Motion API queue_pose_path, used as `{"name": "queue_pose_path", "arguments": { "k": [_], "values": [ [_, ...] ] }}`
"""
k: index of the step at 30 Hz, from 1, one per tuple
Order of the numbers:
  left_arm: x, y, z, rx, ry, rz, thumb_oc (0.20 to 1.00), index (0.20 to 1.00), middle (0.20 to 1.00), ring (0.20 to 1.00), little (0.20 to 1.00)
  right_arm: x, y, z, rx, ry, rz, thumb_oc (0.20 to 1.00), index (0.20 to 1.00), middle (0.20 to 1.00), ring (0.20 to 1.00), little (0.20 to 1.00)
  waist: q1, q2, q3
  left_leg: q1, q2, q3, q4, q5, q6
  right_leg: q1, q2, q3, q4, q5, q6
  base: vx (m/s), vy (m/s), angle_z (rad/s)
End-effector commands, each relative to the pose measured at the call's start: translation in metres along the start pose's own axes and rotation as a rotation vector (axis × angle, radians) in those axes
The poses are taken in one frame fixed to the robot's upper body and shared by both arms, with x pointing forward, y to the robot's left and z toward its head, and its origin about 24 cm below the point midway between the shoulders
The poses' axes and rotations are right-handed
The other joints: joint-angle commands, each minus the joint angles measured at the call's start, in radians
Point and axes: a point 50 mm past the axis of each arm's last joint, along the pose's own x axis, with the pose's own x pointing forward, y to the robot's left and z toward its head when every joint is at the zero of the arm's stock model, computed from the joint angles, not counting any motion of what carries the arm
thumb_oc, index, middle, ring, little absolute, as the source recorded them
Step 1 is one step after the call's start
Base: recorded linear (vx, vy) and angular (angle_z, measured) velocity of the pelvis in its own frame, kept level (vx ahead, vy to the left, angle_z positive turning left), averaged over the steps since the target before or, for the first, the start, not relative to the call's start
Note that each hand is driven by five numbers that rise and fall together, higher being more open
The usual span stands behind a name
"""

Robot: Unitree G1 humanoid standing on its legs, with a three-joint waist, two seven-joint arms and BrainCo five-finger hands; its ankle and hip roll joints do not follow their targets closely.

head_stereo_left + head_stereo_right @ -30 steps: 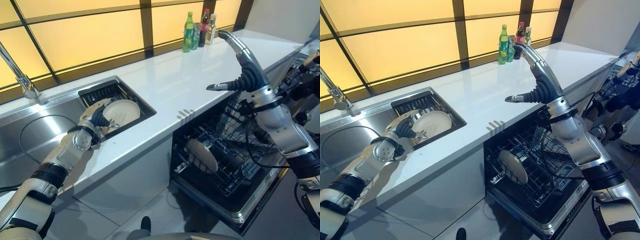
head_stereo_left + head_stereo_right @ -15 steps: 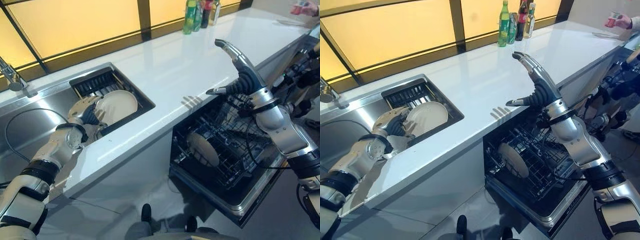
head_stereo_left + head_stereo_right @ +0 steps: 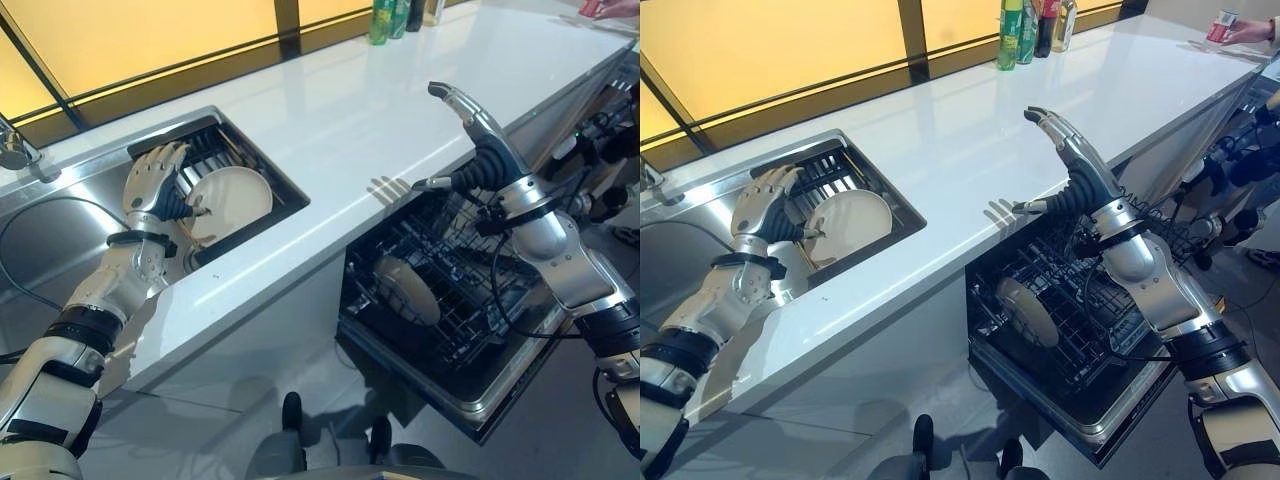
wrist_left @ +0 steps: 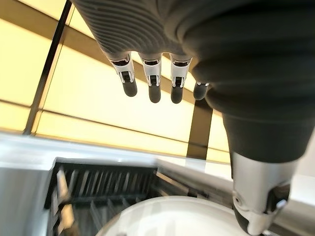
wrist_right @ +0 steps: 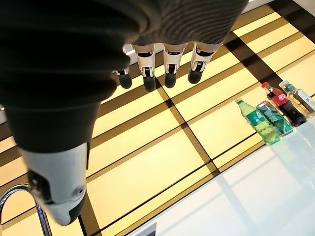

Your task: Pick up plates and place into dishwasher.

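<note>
- The left robot hand stands over the sink rack with fingers straight and spread, holding nothing; it sits just beside the rim of the cream plate that leans in the rack. A reach from this pose risks pushing the plate flat or sliding it along the rack ribs instead of getting fingers behind its edge.
- In the left wrist view the plate lies below the fingertips, with the thumb set well apart. A pinch on the thin rim alone may slip, as glazed plates are slick and the sink looks wet.
- The right robot hand is raised above the bench, fingers extended and empty, above the open dishwasher. One plate already stands in the dishwasher rack; a second one carried in carelessly could knock against it or catch on the wire tines.
- The bottles at the back of the bench stand well clear of both arms.
</note>
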Motion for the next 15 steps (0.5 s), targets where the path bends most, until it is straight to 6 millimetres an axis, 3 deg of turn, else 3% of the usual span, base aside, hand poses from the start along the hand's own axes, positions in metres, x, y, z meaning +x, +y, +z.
{"name": "queue_pose_path", "arguments": {
  "k": [1, 9, 15],
  "values": [
    [0.03, 0.047, -0.01, 0.044, 0.058, 0.195, 1.0, 1.0, 1.0, 1.0, 1.0, 0.016, -0.018, 0.014, -0.041, -0.082, -0.034, 1.0, 1.0, 1.0, 1.0, 1.0, -0.013, -0.03, 0.019, 0.089, -0.101, 0.067, 0.027, -0.21, 0.046, -0.06, -0.03, 0.028, 0.046, -0.053, 0.061, 0.01, 0.033, -0.02],
    [0.049, 0.057, -0.007, -0.001, 0.077, 0.11, 1.0, 1.0, 1.0, 1.0, 1.0, 0.024, -0.02, 0.015, -0.079, -0.084, 0.008, 1.0, 1.0, 1.0, 1.0, 1.0, -0.032, -0.026, 0.049, 0.064, -0.1, 0.077, 0.035, -0.206, 0.044, -0.091, -0.032, 0.046, 0.053, -0.046, 0.064, -0.02, 0.05, -0.01],
    [0.066, 0.082, -0.007, -0.104, 0.088, 0.053, 1.0, 1.0, 1.0, 1.0, 1.0, 0.031, -0.035, 0.016, -0.156, -0.087, 0.027, 1.0, 1.0, 1.0, 1.0, 1.0, -0.05, -0.025, 0.106, 0.024, -0.101, 0.084, 0.033, -0.194, 0.047, -0.145, -0.031, 0.072, 0.063, -0.033, 0.072, -0.08, 0.069, -0.08]
  ]
}}
